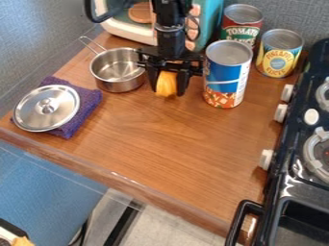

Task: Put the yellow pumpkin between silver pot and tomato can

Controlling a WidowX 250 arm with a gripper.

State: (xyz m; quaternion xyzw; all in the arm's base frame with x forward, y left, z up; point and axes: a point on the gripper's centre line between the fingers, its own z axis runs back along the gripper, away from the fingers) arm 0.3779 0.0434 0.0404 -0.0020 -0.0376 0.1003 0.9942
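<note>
In the camera view, the gripper [168,89] is hanging down over the back half of the bench [154,144], its fingers closing in on both sides of the yellow pumpkin [166,83] and standing apart only by the width they are gripping. The pumpkin is showing between the silver pot [118,72] and the blue can [226,72]; whether it is touching the wood I cannot tell. The pot is sitting open near the bench's left back edge, its wire handle [92,44] pointing away toward that edge. The blue can is standing upright to the right of the gripper. Behind it, toward the back edge, the tomato can [240,33] is standing upright, with a yellow and blue can [280,54] just beside it, closer to the stove [310,62]. Near the bench's left corner, a silver lid [47,107] is lying knob up and partly over a folded purple cloth [90,100]. A teal and cream toy oven [213,21] is standing at the back, behind the arm, and the black stove is lining the bench's right edge, its white knobs [281,112] facing the wood.
</note>
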